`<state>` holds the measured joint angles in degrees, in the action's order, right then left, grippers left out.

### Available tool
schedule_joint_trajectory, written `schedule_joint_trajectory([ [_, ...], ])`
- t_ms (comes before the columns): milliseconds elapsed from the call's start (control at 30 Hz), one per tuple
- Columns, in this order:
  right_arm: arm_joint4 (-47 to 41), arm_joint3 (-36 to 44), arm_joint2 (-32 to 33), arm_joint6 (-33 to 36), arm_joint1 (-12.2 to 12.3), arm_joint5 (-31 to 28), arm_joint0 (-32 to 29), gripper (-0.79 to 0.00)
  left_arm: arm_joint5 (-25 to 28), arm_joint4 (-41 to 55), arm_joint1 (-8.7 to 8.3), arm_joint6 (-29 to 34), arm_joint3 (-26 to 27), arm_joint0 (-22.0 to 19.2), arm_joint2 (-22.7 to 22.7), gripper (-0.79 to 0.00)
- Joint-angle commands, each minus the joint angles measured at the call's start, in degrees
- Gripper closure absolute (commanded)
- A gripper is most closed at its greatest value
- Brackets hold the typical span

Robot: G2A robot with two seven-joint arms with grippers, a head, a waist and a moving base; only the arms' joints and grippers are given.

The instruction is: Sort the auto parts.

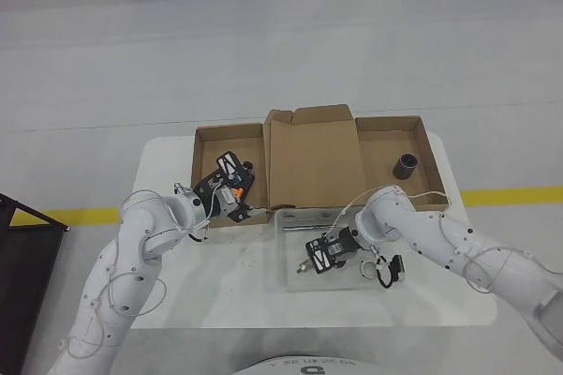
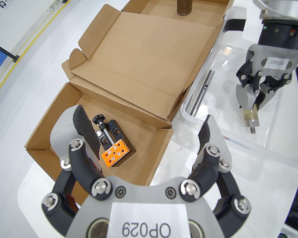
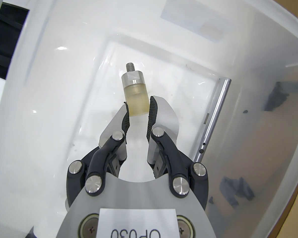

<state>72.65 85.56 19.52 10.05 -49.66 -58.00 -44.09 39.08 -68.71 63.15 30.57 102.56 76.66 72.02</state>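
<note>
Right jaws tight on bumper [image 3: 136, 95]

From the counter's left edge the white jointed left arm [image 1: 140, 234] bends inward, elbow out. Its black-and-silver left gripper [image 2: 144, 122] is tipped downward with the fingers spread wide. The white right arm [image 1: 431, 234] angles in from the right edge, and its right gripper [image 3: 137, 105] is clamped on a translucent yellowish cylinder with a threaded metal stud [image 3: 135, 92].
</note>
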Motion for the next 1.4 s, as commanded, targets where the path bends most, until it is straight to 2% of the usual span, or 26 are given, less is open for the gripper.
schedule_joint_trajectory([
  [0, 0.54, -0.20, 0.97, -1.62, 0.66, 0.00, -0.39, 0.000, 0.00, 0.00, 0.00, 0.00, 0.00, 0.00, 0.00, -0.785],
  [167, 2.93, -0.08, 4.17, -8.26, 3.06, 0.00, -2.27, 0.000, 0.00, 0.00, 0.00, 0.00, 0.00, 0.00, 0.00, -0.785],
  [267, 4.65, -0.70, 6.06, -14.97, 4.68, 0.00, -3.45, 0.000, 0.00, 0.00, 0.00, 0.00, 0.00, 0.00, 0.00, -0.785],
  [567, 15.23, -6.41, 10.49, -46.77, 9.92, 0.06, -6.00, 0.000, 0.00, 0.00, 0.00, 0.00, 0.00, 0.00, 0.00, -0.785],
  [700, 19.24, -10.99, 13.74, -61.22, 12.35, 4.89, -8.46, 0.000, 0.00, 0.00, 0.00, 0.00, 0.00, 0.00, 0.00, -0.785],
  [800, 15.04, -14.16, 15.42, -67.29, 13.86, 10.94, -11.01, 0.000, 0.00, 0.00, 0.00, 0.00, 0.00, 0.00, 0.00, -0.785],
  [900, 6.40, -17.93, 16.21, -69.39, 14.78, 13.04, -12.33, 0.000, 0.00, 0.00, 0.00, 0.00, 0.00, 0.00, 0.00, -0.785],
  [1100, -5.32, -24.42, 16.26, -67.27, 14.86, 10.92, -11.79, 0.000, 0.00, 0.00, 0.00, 0.00, 0.00, 0.00, 0.00, -0.785],
  [1367, -15.45, -36.40, 15.63, -59.99, 11.16, 3.80, -9.00, 0.000, 0.00, 0.00, 0.00, 0.00, 0.00, 0.00, 0.00, -0.785],
])
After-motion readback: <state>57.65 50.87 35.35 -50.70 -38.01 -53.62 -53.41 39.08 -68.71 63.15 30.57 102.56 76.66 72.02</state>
